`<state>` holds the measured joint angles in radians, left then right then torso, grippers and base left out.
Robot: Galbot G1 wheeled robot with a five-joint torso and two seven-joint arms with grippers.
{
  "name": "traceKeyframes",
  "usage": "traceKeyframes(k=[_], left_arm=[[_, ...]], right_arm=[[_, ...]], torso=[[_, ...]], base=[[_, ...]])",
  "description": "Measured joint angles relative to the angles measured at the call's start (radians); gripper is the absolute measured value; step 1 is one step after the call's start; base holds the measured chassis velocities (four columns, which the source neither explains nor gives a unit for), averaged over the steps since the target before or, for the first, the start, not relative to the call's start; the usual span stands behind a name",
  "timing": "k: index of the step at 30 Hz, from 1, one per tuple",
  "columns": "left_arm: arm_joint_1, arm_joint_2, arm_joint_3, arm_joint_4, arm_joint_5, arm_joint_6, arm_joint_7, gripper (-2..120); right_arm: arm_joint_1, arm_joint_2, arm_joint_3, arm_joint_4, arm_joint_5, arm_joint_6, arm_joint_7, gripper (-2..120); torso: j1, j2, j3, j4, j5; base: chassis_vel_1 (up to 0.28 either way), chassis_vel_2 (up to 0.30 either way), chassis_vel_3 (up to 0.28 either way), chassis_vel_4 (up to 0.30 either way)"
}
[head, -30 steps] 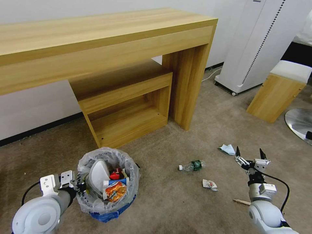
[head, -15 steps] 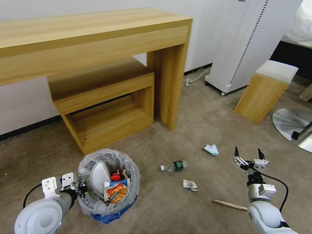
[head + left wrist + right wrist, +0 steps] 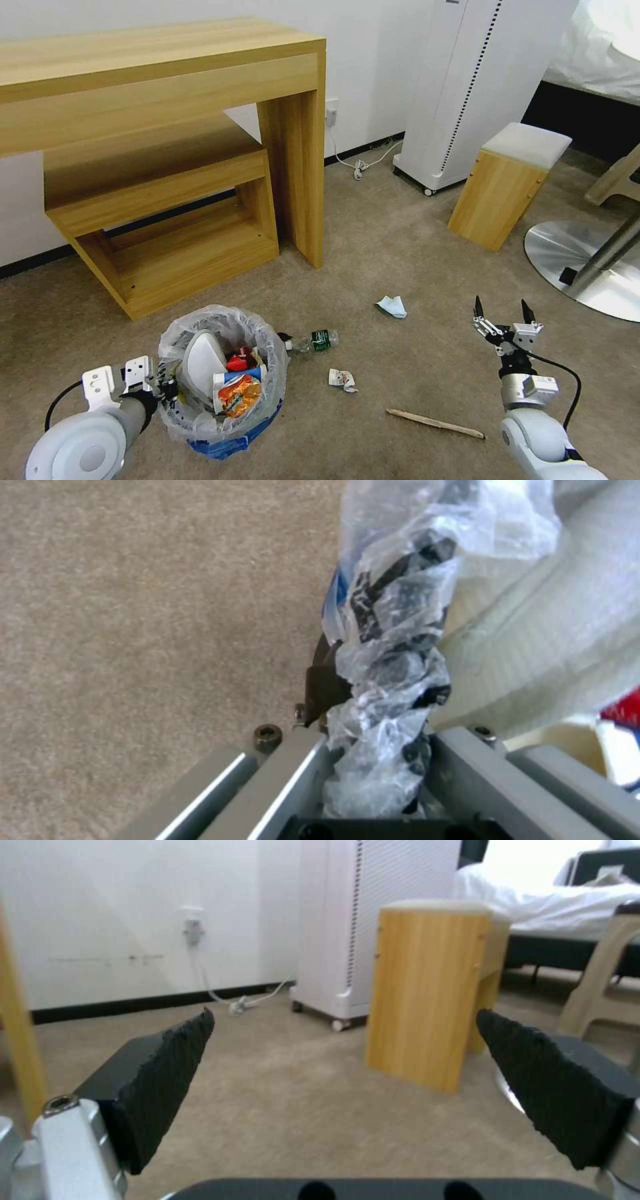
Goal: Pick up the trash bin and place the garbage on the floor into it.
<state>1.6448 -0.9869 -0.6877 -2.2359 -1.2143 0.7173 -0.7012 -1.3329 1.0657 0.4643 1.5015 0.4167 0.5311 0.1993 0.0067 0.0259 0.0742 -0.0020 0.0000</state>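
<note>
The blue trash bin (image 3: 227,437) with its clear bag liner sits low at the left, holding a white slipper and wrappers. My left gripper (image 3: 167,387) is shut on the bin's bagged black rim (image 3: 393,645). On the beige floor (image 3: 413,267) lies the garbage: a green-labelled bottle (image 3: 313,341) beside the bin, a crumpled wrapper (image 3: 343,380), a pale blue tissue (image 3: 392,307) and a wooden stick (image 3: 435,423). My right gripper (image 3: 503,315) hangs open to the right of the litter, its black fingertips (image 3: 167,1075) wide apart with nothing between them.
A wooden desk (image 3: 167,87) with a lower shelf stands behind the bin. A white tall appliance (image 3: 480,87), a wooden stool (image 3: 507,187) and a round metal chair base (image 3: 587,267) stand to the right. A cable (image 3: 360,163) lies by the wall.
The whole head view has swung right, so desk and litter slid left in the picture. Bin and left gripper kept their place in the view; the bottle now lies close to the bin.
</note>
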Motion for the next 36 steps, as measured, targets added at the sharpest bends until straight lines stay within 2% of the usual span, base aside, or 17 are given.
traceKeyframes(k=[10,16,26,36], left_arm=[[0.012,-0.015,0.003,-0.012,0.01,0.0,-0.004,0],[0.012,-0.014,-0.007,-0.02,0.004,-0.008,-0.037,0],[0.016,0.026,-0.049,-0.026,-0.043,-0.007,-0.074,0],[0.016,0.017,-0.049,-0.02,-0.045,-0.008,-0.079,0]], right_arm=[[0.001,0.0,-0.01,0.007,-0.011,-0.002,-0.012,100],[0.005,0.0,-0.017,0.001,-0.019,0.001,-0.013,100],[0.022,0.0,-0.028,-0.001,-0.016,-0.007,-0.014,100],[0.042,0.001,-0.04,-0.031,-0.029,0.027,-0.015,100]], torso=[[0.0,0.0,0.0,-0.0002,0.0001],[0.0,0.0,0.0,-0.0001,0.0001],[0.0,0.0,0.0,-0.0003,-0.0003],[0.0,0.0,0.0,-0.0003,0.0004]], base=[[0.01,0.012,-0.004,-0.005],[-0.035,0.05,0.047,-0.052],[-0.138,0.137,0.148,-0.132],[-0.153,0.148,0.147,-0.153]])
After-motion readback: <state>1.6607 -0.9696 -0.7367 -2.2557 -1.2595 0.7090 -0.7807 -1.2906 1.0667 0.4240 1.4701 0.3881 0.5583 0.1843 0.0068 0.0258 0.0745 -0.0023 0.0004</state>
